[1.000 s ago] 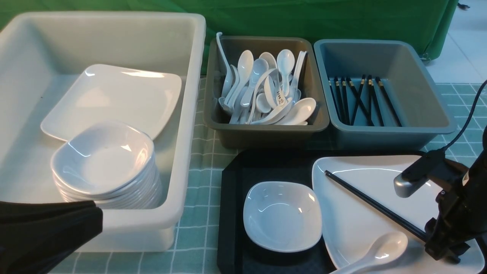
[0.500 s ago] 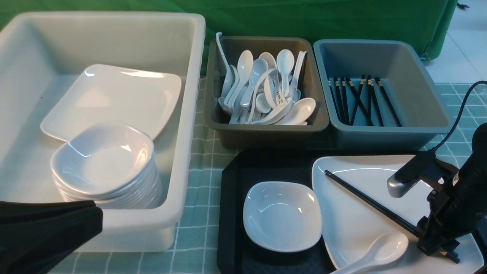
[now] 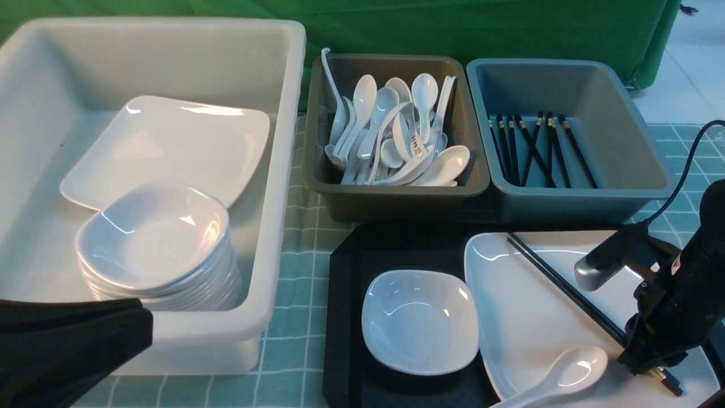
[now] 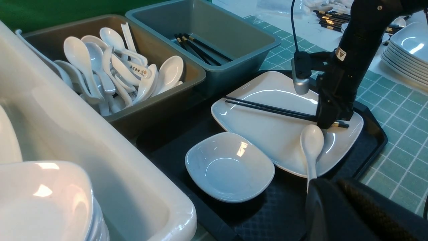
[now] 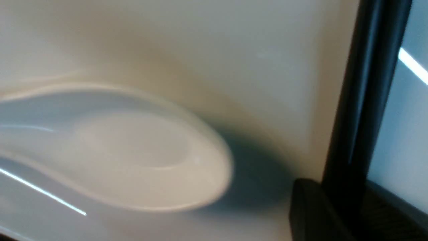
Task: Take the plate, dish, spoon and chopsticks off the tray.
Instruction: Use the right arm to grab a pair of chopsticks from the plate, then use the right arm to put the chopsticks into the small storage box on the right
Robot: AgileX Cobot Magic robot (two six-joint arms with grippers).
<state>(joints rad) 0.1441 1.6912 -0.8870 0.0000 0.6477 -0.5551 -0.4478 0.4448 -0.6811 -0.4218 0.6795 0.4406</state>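
Chopsticks are gripped near gold-banded ends by right claw over plate, spoon alongside; left claw is closed.

Front overview, both wrist views share spoon

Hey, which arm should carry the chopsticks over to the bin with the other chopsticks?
Right. The right gripper is clamped on the chopsticks over the plate, with the chopstick bin just beyond. The left gripper is shut, near the white tub.
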